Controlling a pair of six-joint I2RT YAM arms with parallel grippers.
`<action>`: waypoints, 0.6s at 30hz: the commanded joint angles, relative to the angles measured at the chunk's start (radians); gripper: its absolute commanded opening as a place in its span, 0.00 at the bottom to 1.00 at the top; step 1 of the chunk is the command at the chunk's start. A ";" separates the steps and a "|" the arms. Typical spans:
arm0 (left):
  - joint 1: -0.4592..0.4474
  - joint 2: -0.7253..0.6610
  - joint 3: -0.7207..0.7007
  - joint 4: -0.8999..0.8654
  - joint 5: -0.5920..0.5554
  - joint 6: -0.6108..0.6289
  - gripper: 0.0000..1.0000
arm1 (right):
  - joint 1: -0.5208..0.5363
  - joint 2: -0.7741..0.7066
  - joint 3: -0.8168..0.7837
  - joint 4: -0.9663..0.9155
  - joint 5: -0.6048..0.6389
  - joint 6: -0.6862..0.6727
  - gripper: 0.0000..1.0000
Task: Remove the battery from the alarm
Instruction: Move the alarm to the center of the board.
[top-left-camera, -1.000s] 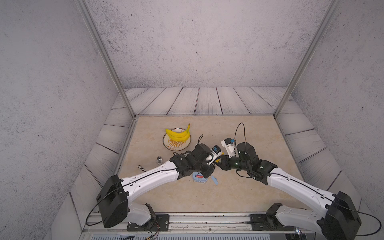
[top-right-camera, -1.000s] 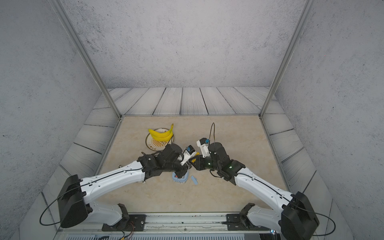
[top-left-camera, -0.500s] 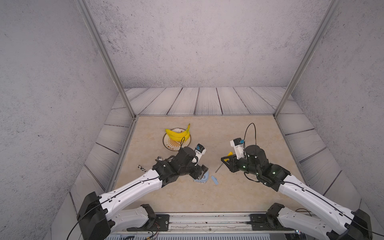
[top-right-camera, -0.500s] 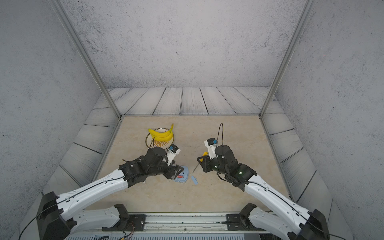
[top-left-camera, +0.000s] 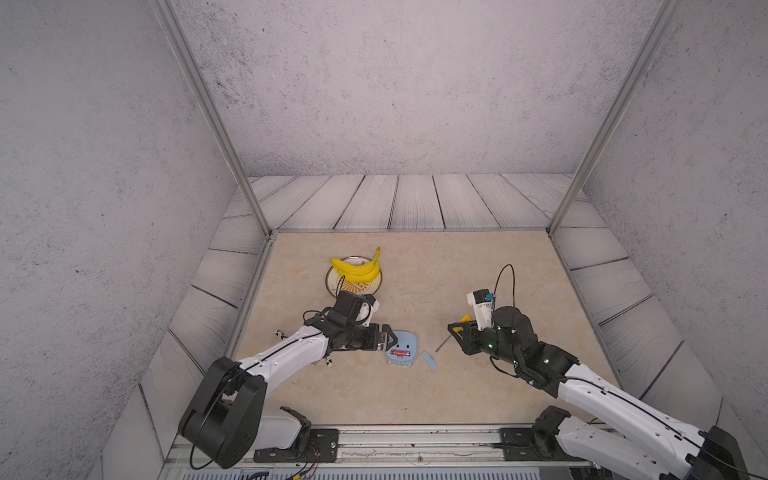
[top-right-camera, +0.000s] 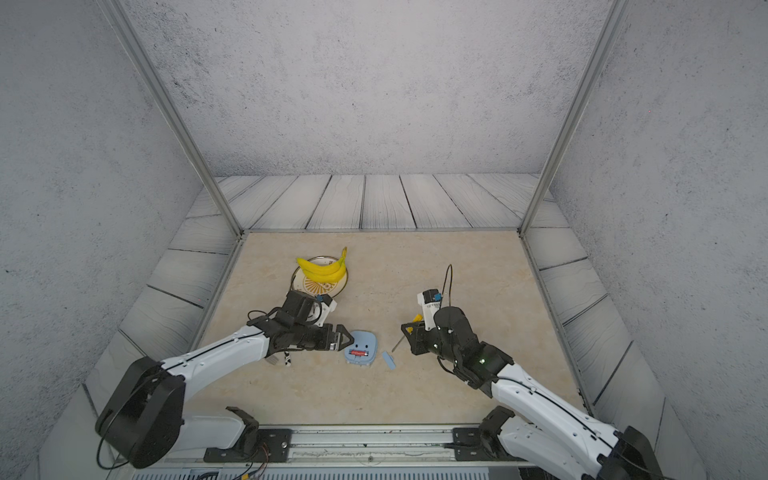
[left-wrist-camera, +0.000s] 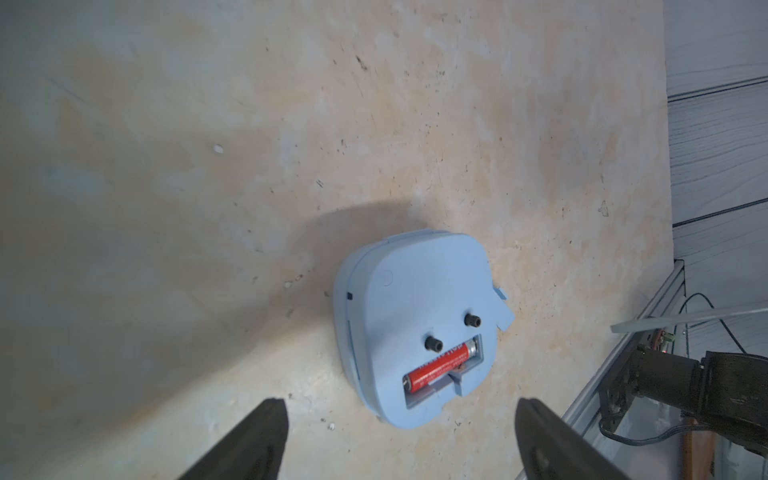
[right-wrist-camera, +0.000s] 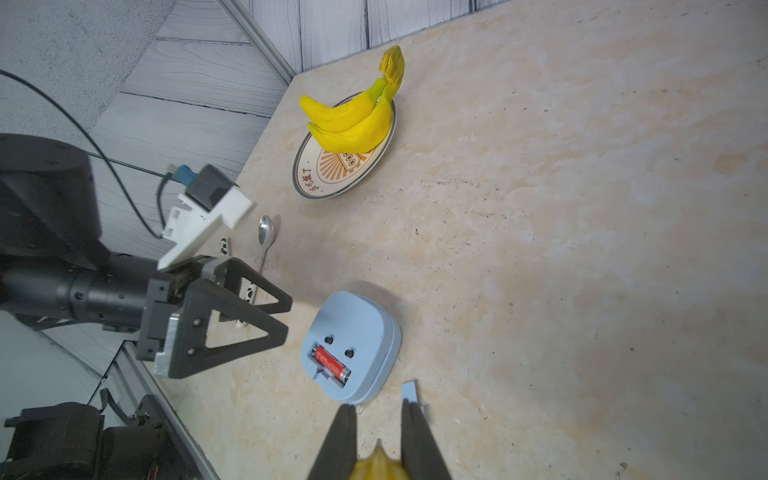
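On the tabletop: battery seated in alarm

Face down, the alarm (left-wrist-camera: 419, 291) lies with the battery (left-wrist-camera: 442, 368) in its open rear compartment. Just beside it, the left gripper (right-wrist-camera: 286, 316) stands spread wide and empty. Clear of the alarm, the right gripper (right-wrist-camera: 378, 409) is clamped on the yellow-handled screwdriver (top-left-camera: 457, 328).

In a top view, the battery (top-left-camera: 400, 353) sits in the alarm (top-left-camera: 405, 341), lower centre. The cover (top-left-camera: 429, 360) lies just right of it, the screwdriver (top-left-camera: 443, 344) farther right. The bananas (top-left-camera: 357, 268) lie on the plate (top-left-camera: 331, 287), up-left.
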 joint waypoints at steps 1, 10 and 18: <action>0.002 0.079 0.018 0.104 0.115 -0.029 0.90 | 0.000 0.004 -0.006 0.047 0.007 0.013 0.00; -0.063 0.132 0.006 0.139 0.140 -0.079 0.84 | 0.000 0.036 -0.045 0.120 0.008 0.045 0.00; -0.151 0.129 -0.042 0.220 0.106 -0.167 0.82 | 0.022 0.114 -0.045 0.202 0.016 0.061 0.00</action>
